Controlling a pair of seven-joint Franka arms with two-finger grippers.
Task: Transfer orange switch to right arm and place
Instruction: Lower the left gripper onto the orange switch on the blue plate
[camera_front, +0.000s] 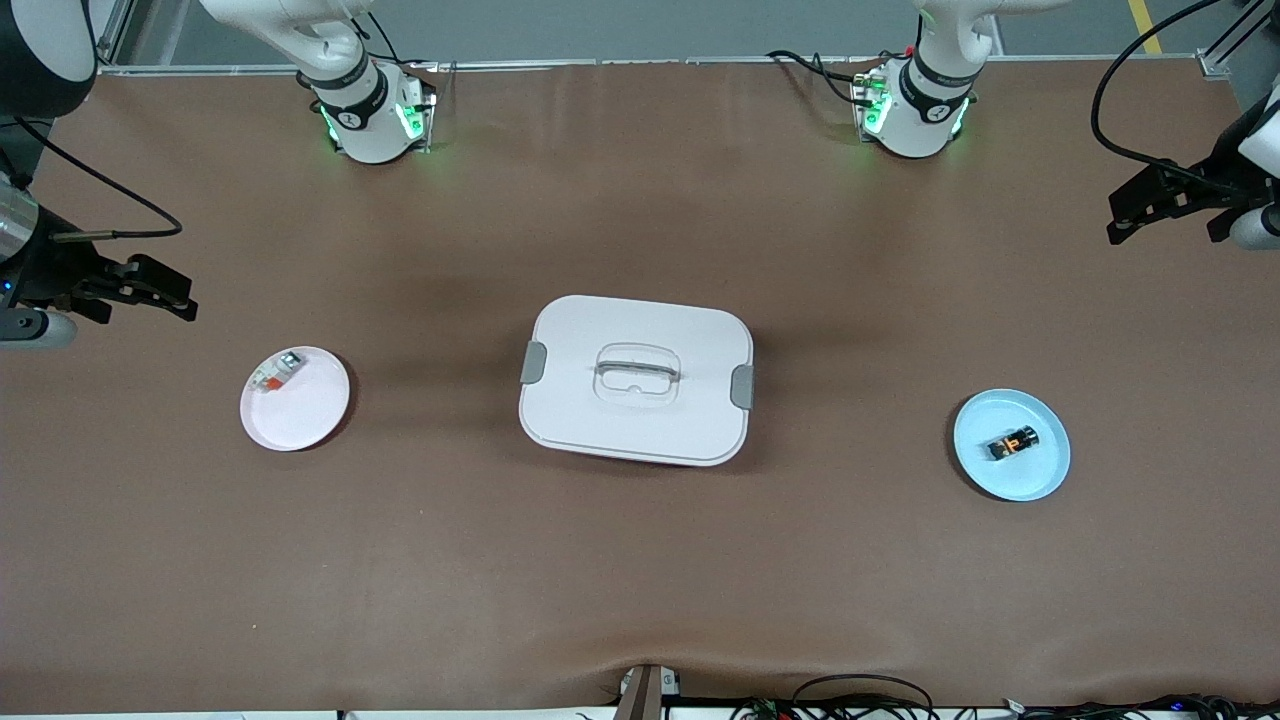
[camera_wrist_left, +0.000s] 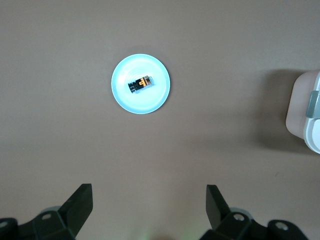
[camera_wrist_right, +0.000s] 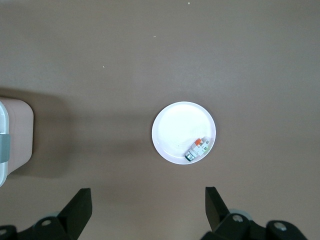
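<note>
The orange switch, small and black with an orange face, lies on a light blue plate toward the left arm's end of the table; it also shows in the left wrist view. My left gripper hangs open and empty high over the bare table at that end, apart from the plate; its gap shows in its own view. My right gripper is open and empty over the table at the right arm's end, also seen in its own view.
A white lidded box with grey clips and a clear handle stands mid-table. A pale pink plate holds a small white-and-red component toward the right arm's end. Cables lie along the edge nearest the front camera.
</note>
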